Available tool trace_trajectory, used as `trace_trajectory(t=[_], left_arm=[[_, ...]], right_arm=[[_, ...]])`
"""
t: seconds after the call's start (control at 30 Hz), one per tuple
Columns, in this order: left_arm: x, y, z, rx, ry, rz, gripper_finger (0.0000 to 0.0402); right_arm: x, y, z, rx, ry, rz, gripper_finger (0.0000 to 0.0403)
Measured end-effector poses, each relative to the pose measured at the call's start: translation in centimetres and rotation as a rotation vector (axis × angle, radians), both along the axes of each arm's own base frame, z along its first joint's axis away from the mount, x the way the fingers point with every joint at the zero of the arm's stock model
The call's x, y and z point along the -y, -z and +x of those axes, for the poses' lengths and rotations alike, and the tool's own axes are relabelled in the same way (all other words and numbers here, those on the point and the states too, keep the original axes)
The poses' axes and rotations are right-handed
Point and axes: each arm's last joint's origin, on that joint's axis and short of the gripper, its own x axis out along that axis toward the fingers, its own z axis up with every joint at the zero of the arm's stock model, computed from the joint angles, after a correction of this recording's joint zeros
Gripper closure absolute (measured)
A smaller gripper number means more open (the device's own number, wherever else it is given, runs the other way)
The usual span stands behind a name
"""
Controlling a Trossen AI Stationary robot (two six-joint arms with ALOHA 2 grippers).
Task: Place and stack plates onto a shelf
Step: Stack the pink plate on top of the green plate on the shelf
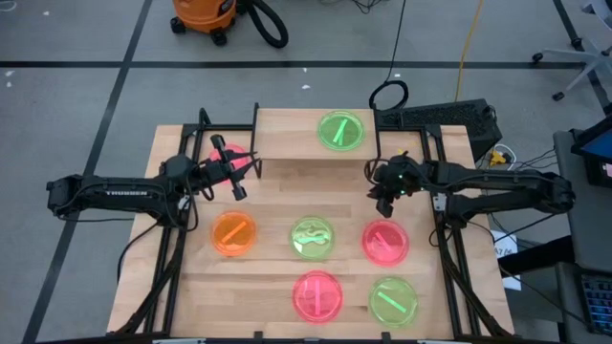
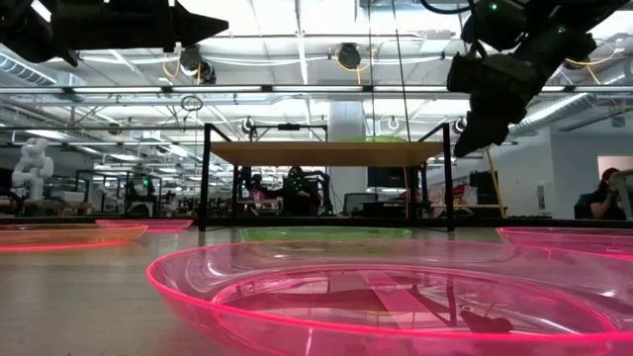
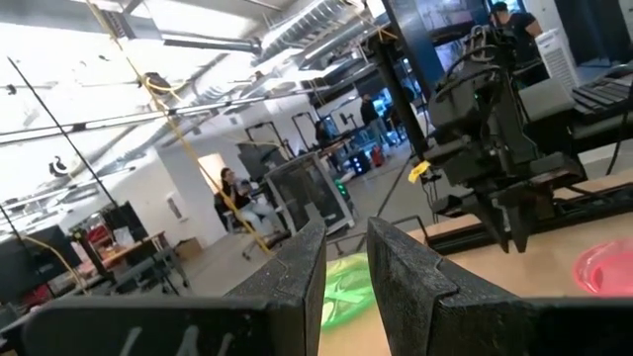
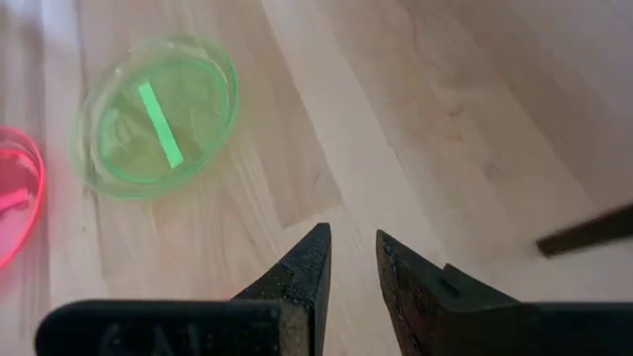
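A pink plate point(image 2: 386, 307) lies nearest, the shelf point(image 2: 326, 153) standing beyond it.

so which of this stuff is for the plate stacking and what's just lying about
For the job:
- shelf with two stacked green plates on it
- pink plate at the left gripper
- five plates on the table
- right gripper

Lying about:
- orange vacuum
- keyboard

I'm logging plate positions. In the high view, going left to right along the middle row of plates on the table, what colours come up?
orange plate → green plate → pink-red plate
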Motion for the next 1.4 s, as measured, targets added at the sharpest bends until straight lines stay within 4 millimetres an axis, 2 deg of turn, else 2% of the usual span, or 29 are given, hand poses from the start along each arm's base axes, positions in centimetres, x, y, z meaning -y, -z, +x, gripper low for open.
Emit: trace_trajectory(t=[0.33, 0.57, 0.7, 0.87, 1.1, 1.4], left_arm=[[0.0, 0.0, 0.0, 0.002, 0.001, -0.004, 0.0316], [0.0, 0.0, 0.0, 0.001, 0.001, -0.004, 0.0316], [0.0, 0.0, 0.0, 0.001, 0.001, -0.004, 0.0316], [0.0, 0.1, 0.0, -0.003, 0.003, -0.012, 0.0316], [0.0, 0.3, 0.1, -0.023, 0.003, -0.02, 0.0316], [0.0, 0.3, 0.1, -0.023, 0.003, -0.02, 0.0316]], right_arm=[[-0.1, 1.8, -1.5, -0.21, 0.174, 0.135, 0.0332], [-0.4, 2.7, -2.1, -0.34, 0.148, 0.184, 0.0332], [-0.7, 3.7, -2.3, -0.334, 0.099, 0.207, 0.0329], [-0.6, 4.2, -2.0, -0.311, 0.126, 0.226, 0.0305], [-0.9, 6.4, -2.5, -0.27, 0.164, 0.279, 0.0274], [-1.3, 7.8, -3.4, -0.308, 0.141, 0.334, 0.0266]])
